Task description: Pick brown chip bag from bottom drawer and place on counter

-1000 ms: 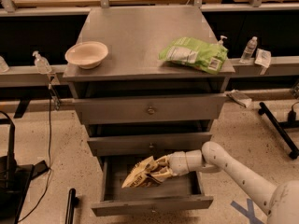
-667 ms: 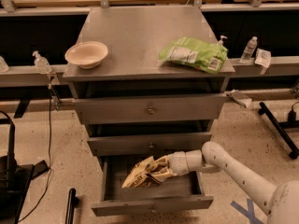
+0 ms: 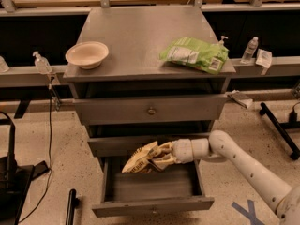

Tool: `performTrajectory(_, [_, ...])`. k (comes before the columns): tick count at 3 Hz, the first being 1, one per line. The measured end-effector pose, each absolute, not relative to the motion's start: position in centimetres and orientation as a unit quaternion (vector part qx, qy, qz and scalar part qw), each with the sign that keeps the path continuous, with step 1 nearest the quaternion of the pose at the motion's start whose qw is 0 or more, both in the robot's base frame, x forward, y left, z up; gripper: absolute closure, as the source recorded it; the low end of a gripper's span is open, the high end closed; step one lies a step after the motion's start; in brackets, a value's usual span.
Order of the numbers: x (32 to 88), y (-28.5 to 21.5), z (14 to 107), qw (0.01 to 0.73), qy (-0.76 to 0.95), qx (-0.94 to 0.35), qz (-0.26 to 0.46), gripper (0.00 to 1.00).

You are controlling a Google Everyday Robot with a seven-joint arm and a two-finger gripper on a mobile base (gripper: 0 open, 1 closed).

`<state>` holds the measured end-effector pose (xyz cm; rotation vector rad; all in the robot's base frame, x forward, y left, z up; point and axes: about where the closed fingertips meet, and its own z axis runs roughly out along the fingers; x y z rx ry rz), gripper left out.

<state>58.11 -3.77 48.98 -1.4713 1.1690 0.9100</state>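
1. Presently, in the camera view, the brown bag (image 3: 139,159) is being held by the gripper (image 3: 158,157), whose fingers are being pressed together on the bag's right end.
2. The bag is being carried clear of the floor of the bottom drawer (image 3: 152,205), over its rear half. Its left end is drooping, probably because it is being gripped at one end only.
3. The arm (image 3: 243,165) is being reached in from the right, low and nearly level. This is judged to be so that the gripper could pass under the middle drawer (image 3: 112,145).
4. The bottom drawer is being left pulled well out, which is giving the bag room to be drawn forward and up.
5. The counter (image 3: 140,32) is being occupied by a bowl (image 3: 87,54) near its front left and a green bag (image 3: 194,54) at its front right. The bare stretch between and behind them is being judged the likely place for the bag.
6. The grasp is judged done, while the lift to the counter is not yet done. The bag is being held close in front of the middle drawer's lower edge, so a catch on that edge is being considered the main risk.
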Motion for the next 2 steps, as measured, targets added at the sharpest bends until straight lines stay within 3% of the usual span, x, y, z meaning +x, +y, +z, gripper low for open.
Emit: performTrajectory(2, [59.5, -5.6, 61.3, 0.520, 0.455, -0.631, 0.352, 1.00])
